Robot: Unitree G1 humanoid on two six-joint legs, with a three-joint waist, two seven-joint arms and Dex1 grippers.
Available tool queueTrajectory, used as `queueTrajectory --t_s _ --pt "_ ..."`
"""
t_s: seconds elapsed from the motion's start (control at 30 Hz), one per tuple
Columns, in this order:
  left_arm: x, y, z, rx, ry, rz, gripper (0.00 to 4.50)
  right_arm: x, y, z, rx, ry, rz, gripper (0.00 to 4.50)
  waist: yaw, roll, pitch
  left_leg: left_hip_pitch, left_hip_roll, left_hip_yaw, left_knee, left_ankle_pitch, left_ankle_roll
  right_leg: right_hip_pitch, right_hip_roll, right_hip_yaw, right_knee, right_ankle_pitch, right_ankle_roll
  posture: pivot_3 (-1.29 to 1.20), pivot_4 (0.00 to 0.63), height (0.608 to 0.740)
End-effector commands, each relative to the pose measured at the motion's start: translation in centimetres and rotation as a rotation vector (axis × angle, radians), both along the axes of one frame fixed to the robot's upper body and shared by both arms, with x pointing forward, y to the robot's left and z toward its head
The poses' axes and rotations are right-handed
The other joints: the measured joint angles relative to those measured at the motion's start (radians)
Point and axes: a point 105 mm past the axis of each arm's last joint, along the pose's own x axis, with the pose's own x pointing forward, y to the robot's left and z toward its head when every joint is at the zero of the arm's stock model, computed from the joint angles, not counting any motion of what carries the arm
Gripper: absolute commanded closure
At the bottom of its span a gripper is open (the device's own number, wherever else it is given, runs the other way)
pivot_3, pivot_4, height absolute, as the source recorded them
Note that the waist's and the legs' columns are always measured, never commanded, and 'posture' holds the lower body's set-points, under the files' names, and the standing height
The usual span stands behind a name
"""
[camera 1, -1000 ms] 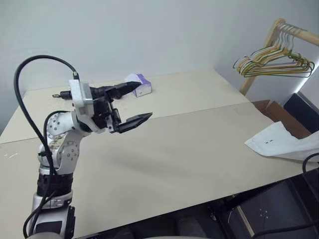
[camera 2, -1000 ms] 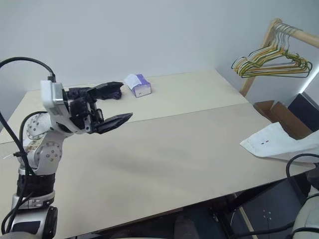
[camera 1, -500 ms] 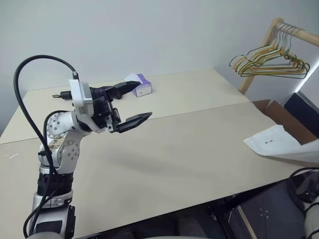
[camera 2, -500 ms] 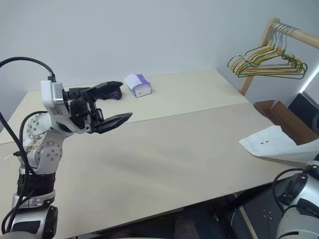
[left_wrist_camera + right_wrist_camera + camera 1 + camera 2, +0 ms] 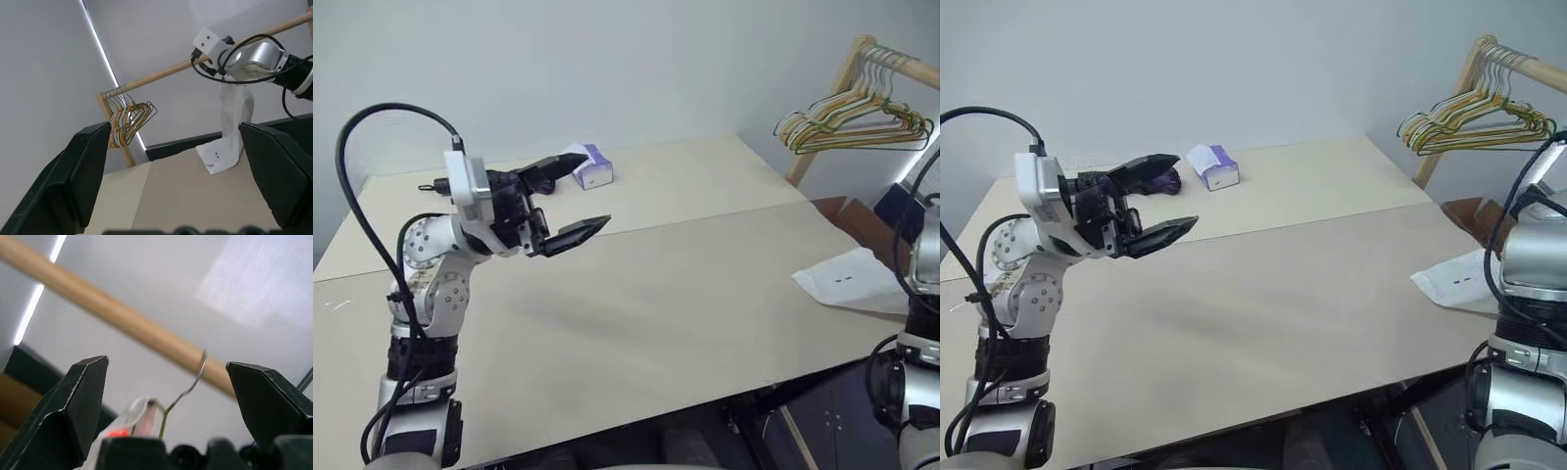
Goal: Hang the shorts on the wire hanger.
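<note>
- The shorts [image 5: 229, 128] are white cloth, hanging in soft folds from the wire hanger [image 5: 185, 390], their lower end lying on the far right edge of the table [image 5: 656, 294]; a tiny red-and-dark mark sits near the hem.
- The wire hanger is thin and yellow-green below its bare metal hook; the small hook curls over a round pale wooden rod [image 5: 117, 318].
- The right gripper [image 5: 166, 396] has released: its two black wedge-shaped fingers stand wide apart on either side of the hook, gripping nothing.
- The left gripper [image 5: 566, 201] is held above the table's left part, its black tapered fingers spread apart and empty.
- The table top is smooth, matt beige, with a seam across it.
- A bunch of yellow, green and white hangers [image 5: 857, 122] hangs at the rod's end.
- A small purple-and-white box [image 5: 591, 168] lies near the far edge; no writing on it can be read.
</note>
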Motion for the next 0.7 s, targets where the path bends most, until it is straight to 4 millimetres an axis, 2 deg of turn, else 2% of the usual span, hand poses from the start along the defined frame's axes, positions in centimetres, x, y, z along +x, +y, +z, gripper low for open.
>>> queueTrajectory --t_s 0.03,0.17,0.27,0.33,0.5,0.6,0.7 --pt "0.4 0.8 0.0 0.055 -0.009 0.095 0.00 0.3 2.9 4.4 -0.187 -0.055 0.077 0.02 0.005 0.000 0.000 0.000 0.000 0.000 0.000 0.000 0.000 0.000 0.000 0.000 0.000 0.000 0.000 -0.04 0.000 0.740" --pt "0.7 1.5 0.2 0.047 -0.029 0.182 0.00 2.7 7.3 4.9 -0.346 0.023 0.257 0.02 0.024 -0.001 0.001 0.001 0.000 -0.001 0.000 0.000 0.000 0.000 0.001 0.000 0.000 0.000 0.000 0.00 0.000 0.740" --pt "1.0 2.4 -0.1 0.045 -0.026 0.271 0.00 4.8 9.6 3.6 -0.376 0.090 0.410 0.02 0.049 -0.002 0.001 0.000 0.000 -0.001 0.000 0.000 0.000 -0.001 0.001 0.000 0.000 0.000 0.000 0.05 0.000 0.740" --pt "0.9 2.9 -0.7 0.045 0.001 0.318 0.00 6.7 12.3 1.8 -0.434 0.188 0.569 0.02 0.064 -0.002 0.001 0.000 0.000 -0.001 -0.001 0.000 0.000 -0.001 0.001 0.000 0.000 0.000 -0.001 0.06 0.000 0.740" --pt "0.7 3.3 -2.3 0.093 0.048 0.381 0.00 8.2 16.5 -2.0 -0.506 0.362 0.827 0.02 0.123 -0.004 0.003 -0.002 0.000 -0.001 -0.001 0.000 0.000 -0.003 0.001 -0.001 -0.001 0.001 -0.001 0.09 0.000 0.740" --pt "0.2 3.3 -3.4 0.145 0.075 0.375 0.00 8.4 19.4 -6.9 -0.447 0.577 1.092 0.02 0.154 -0.004 0.003 -0.004 0.000 -0.001 -0.001 0.000 0.000 -0.003 0.001 -0.002 -0.002 0.001 -0.001 0.09 0.000 0.740" --pt "0.2 3.7 -5.0 0.190 0.134 0.379 0.00 7.6 20.4 -10.4 -0.421 0.723 1.217 0.02 0.175 -0.005 0.003 -0.005 0.000 -0.002 -0.001 -0.001 0.001 -0.003 0.001 -0.003 -0.003 0.001 -0.001 0.08 0.000 0.740"
